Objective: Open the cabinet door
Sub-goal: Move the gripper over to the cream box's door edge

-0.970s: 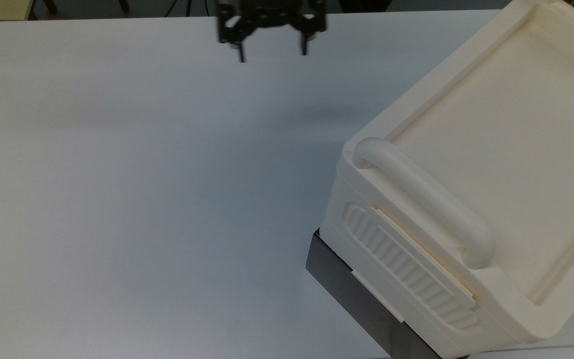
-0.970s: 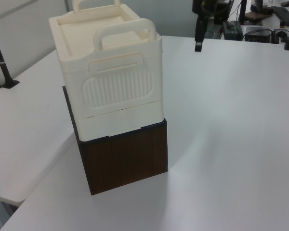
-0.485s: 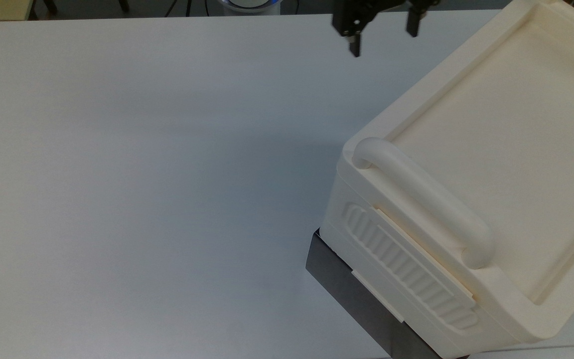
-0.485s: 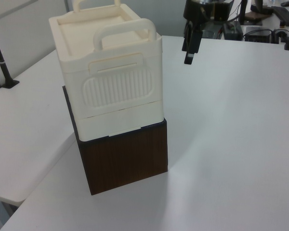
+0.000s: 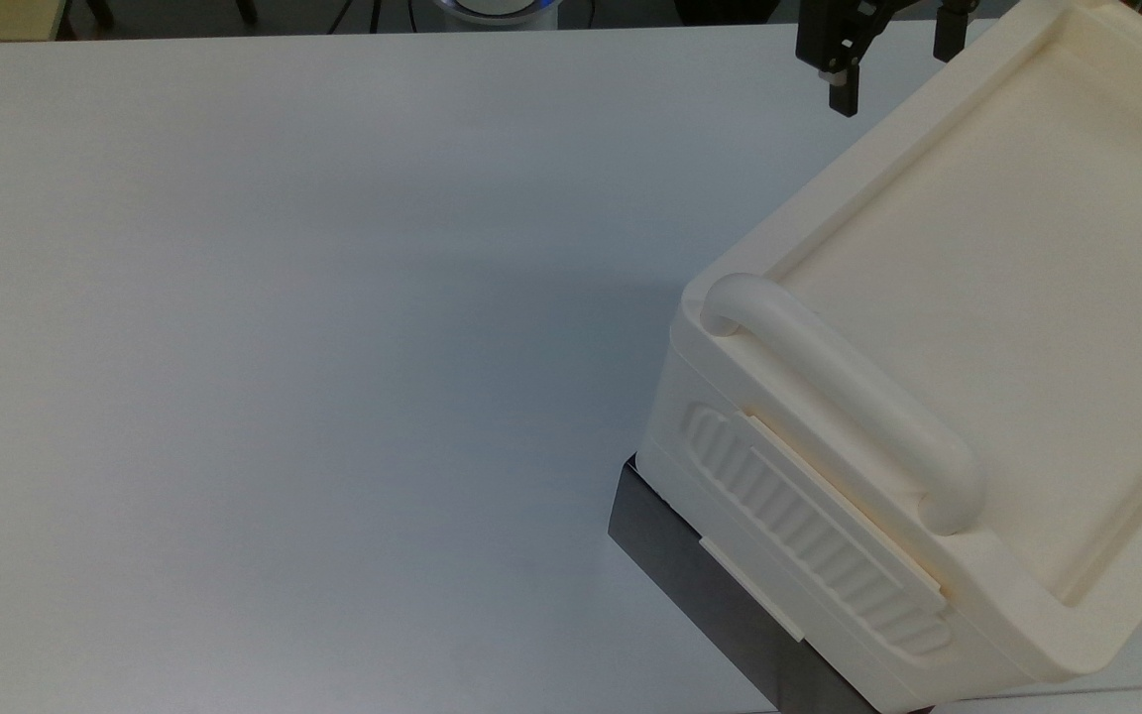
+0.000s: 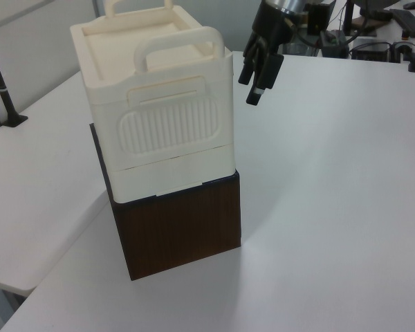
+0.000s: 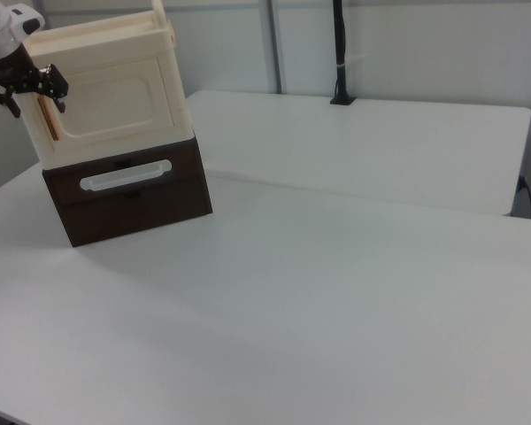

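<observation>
Released, with 2 fingers spread, the gripper (image 7: 25, 88) hovers at the cabinet door (image 7: 111, 102), at 9 o'clock of its inset, astride the copper strip handle (image 7: 47, 118). Approach step, I judge; next it must close on that strip and swing outward.

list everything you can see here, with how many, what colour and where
cabinet: one, cream, on the dark brown box
cabinet door: one, cream, cabinet front in the right view, shut
strip handle: one, copper-orange, door's edge at the right view's left
bar handles: two, cream, cabinet top
ribbed side panel: one, cream
brown box: one, dark brown, under cabinet
tables: two, white
gripper: one, black, open, by the strip handle
</observation>
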You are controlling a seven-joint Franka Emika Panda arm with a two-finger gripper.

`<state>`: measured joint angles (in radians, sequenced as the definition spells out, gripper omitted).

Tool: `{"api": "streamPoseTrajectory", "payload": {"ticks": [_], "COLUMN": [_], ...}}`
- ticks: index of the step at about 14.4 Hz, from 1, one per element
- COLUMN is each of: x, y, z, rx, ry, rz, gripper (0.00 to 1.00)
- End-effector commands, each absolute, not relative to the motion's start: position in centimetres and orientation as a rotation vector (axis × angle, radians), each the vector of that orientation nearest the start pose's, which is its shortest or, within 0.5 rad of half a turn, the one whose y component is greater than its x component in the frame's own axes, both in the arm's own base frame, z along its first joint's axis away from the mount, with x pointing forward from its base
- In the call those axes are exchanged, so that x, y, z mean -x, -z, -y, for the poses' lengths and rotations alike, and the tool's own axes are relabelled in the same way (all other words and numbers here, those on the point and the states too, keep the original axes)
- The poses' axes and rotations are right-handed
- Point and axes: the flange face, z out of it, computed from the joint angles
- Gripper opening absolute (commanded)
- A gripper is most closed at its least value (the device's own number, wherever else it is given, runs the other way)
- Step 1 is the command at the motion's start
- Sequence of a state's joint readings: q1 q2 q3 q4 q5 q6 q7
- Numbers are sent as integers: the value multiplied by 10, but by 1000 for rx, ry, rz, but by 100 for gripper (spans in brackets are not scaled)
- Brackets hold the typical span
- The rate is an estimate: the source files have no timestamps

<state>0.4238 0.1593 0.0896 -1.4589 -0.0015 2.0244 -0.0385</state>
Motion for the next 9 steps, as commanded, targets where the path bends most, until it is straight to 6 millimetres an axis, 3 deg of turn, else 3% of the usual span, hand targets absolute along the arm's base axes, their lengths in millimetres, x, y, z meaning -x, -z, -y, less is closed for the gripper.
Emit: {"api": "streamPoseTrajectory", "payload": {"ticks": [1,3,9], "x": [-569,-569,-574], "y": [-636,-635,-629], "z": [-323,-324,-324], "rx": [2811,2799,2779], "ry": [649,652,651], "rz": [893,956,1054], "gripper": [100,100,87]}}
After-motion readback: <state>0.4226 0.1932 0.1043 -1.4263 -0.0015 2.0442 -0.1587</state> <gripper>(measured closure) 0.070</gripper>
